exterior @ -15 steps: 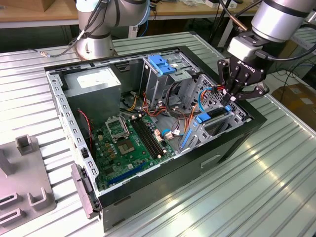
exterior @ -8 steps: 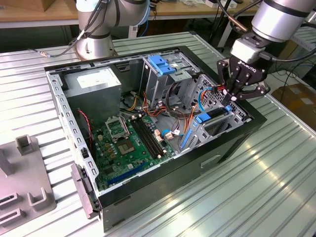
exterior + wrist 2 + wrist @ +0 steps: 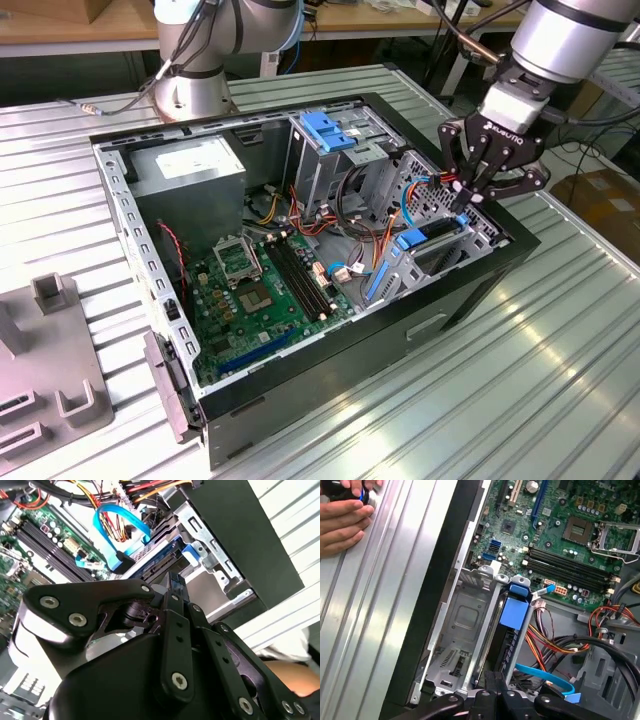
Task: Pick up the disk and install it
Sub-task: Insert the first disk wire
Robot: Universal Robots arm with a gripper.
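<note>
The dark grey hard drive in its blue plastic carrier frame [image 3: 514, 614] stands on edge in a slot of the silver metal drive cage [image 3: 462, 615], inside the open black computer case [image 3: 470, 292] on the ribbed tabletop [image 3: 560, 380]. The black claw [image 3: 468, 200] hangs clenched directly over the drive's exposed end, its tips at that edge and holding nothing.

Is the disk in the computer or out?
In. The disk stands on edge in the bay inside the case; whether it's fully seated, cannot tell.

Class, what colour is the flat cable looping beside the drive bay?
Light blue cable, clearest in the second wrist view.
</note>
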